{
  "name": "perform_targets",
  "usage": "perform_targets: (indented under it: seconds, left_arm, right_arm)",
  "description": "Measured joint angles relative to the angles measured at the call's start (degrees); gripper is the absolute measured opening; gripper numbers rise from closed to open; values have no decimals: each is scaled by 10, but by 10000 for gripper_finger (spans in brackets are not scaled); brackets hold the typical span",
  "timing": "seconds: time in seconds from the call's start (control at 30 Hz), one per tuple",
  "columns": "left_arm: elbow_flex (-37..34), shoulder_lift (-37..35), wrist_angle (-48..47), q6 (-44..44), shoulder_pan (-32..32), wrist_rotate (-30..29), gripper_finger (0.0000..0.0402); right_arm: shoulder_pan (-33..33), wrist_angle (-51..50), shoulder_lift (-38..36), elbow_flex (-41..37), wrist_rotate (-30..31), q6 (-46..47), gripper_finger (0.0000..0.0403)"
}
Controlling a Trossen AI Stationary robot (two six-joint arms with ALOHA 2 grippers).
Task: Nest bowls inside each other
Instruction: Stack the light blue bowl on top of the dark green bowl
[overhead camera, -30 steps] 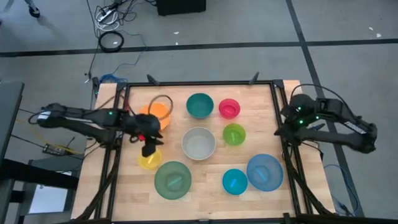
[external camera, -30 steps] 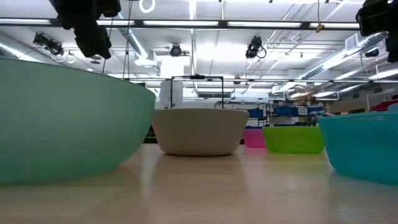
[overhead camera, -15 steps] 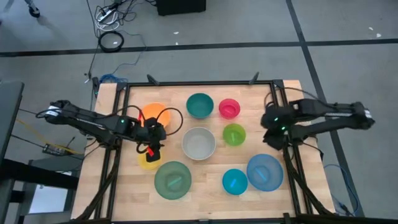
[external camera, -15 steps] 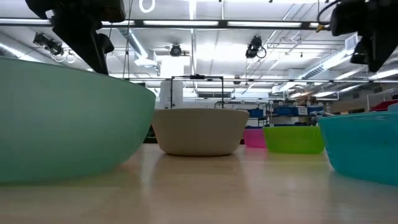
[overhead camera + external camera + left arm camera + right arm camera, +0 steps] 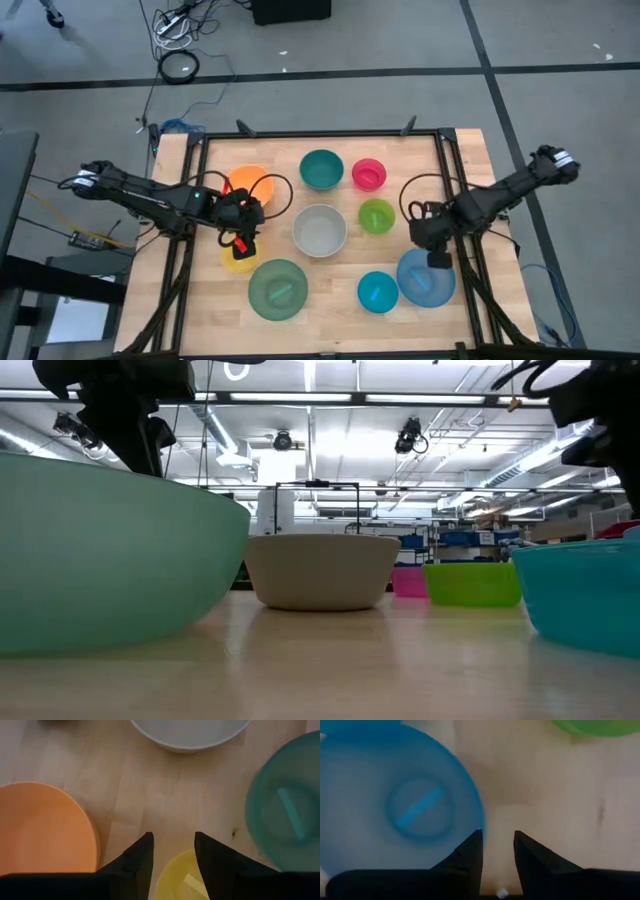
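Nine bowls stand apart on their bases on the wooden table: orange, teal, pink, lime green, grey-white, yellow, pale green, cyan and blue. My left gripper hangs open over the yellow bowl's far rim, between the orange bowl and the pale green bowl. My right gripper points down, open, over the blue bowl's far rim. Neither touches a bowl.
A black frame runs along the table's far, left and right edges. Bare wood lies between the grey-white and pale green bowls and beside the blue bowl. In the low view the pale green bowl hides the table's left part.
My right gripper has swung in from the table's right edge toward the near side and down, turning about as it went, and now hangs over the blue bowl's far rim. My left gripper has sunk a little and turned more upright over the yellow bowl. No bowl has moved.
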Motion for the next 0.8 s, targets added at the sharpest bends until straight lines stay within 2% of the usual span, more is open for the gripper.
perform_targets:
  seconds: [0.27, 0.47, 0.8]
  left_arm:
    - [0, 0, -1, 0, 0, -8, 152]
    - [0, 0, -1, 0, 0, -17, 152]
    - [0, 0, 0, 1, 0, -17, 152]
  right_arm:
    - [61, 14, 11, 0, 15, 87, 93]
    - [70, 7, 47, 0, 31, 124, 96]
    - [69, 50, 86, 0, 36, 155, 140]
